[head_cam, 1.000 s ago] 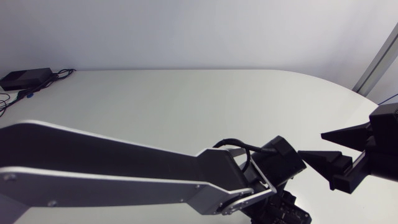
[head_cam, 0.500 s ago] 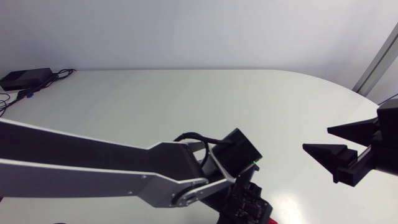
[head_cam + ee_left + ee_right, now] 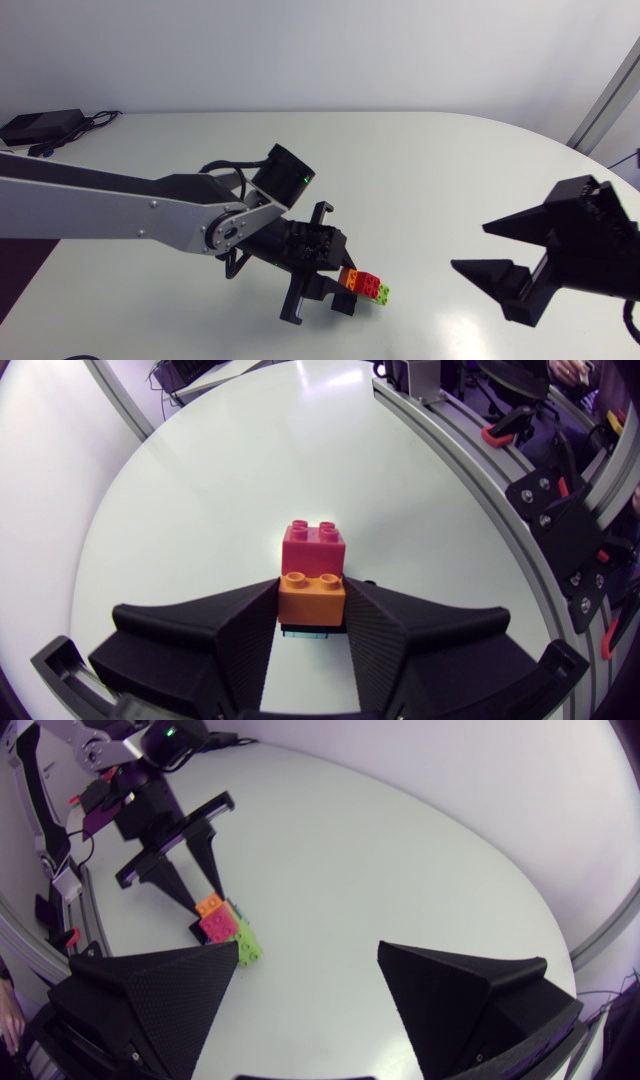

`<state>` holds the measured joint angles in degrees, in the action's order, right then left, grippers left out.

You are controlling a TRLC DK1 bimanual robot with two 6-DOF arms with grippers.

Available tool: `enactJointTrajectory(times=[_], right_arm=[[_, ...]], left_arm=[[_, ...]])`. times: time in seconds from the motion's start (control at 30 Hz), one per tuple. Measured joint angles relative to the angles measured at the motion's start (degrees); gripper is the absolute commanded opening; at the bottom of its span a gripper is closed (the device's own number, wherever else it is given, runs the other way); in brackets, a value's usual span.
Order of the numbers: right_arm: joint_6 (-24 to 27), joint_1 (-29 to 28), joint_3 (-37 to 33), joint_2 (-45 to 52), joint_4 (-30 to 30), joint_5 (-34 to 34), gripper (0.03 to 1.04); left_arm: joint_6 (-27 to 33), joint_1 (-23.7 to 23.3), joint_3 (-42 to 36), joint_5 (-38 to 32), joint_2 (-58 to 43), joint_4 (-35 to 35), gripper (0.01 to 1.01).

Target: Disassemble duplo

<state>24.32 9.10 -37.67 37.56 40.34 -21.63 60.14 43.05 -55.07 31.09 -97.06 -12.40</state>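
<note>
Nearest the lower edge of the head view, the duplo stack [image 3: 360,282] is found just right of the frame's middle, close to the table's near edge. It is made up of an orange brick [image 3: 350,278], a red brick [image 3: 369,286] and a green brick [image 3: 382,293], joined in a short row running towards the lower right. The left gripper [image 3: 340,284] is closed on the orange end. In the left wrist view both fingers [image 3: 380,635] are seen pressed against that brick's two sides, with the red brick projecting ahead of the fingertips. Whether the stack rests on the table or is held just above it cannot be told.

At the lower right of the frame the right gripper [image 3: 469,247] is seen well apart from the stack, its fingers spread wide and holding nothing. A strip of bare tabletop is seen between it and the green brick.

The middle left of the table is covered by the left arm [image 3: 120,215], stretched in from the left edge. Beyond arm and stack, bare white surface is seen across the middle and upper right, up to the curved far edge. At the upper left a black box [image 3: 40,126] with cables [image 3: 95,119] is set by the far edge, well apart from everything else.
</note>
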Motion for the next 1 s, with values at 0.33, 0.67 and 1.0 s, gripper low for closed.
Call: enactJointTrajectory(times=[0.33, 0.67, 1.0], right_arm=[[2.99, 7.5, 0.39, 8.83, -5.97, -6.29, 1.0], [4.52, 12.9, 0.5, 19.63, -10.56, -8.87, 0.97], [5.11, 16.11, 0.5, 22.75, -13.64, -8.55, 0.9]], left_arm=[[-0.2, -3.41, -5.73, 9.25, -1.16, -10.47, 0.315], [-0.17, -4.46, -11.8, 12.28, -3.91, -16.35, 0.308], [-0.17, -4.26, -13.46, 13.57, -4.24, -19.28, 0.307]])
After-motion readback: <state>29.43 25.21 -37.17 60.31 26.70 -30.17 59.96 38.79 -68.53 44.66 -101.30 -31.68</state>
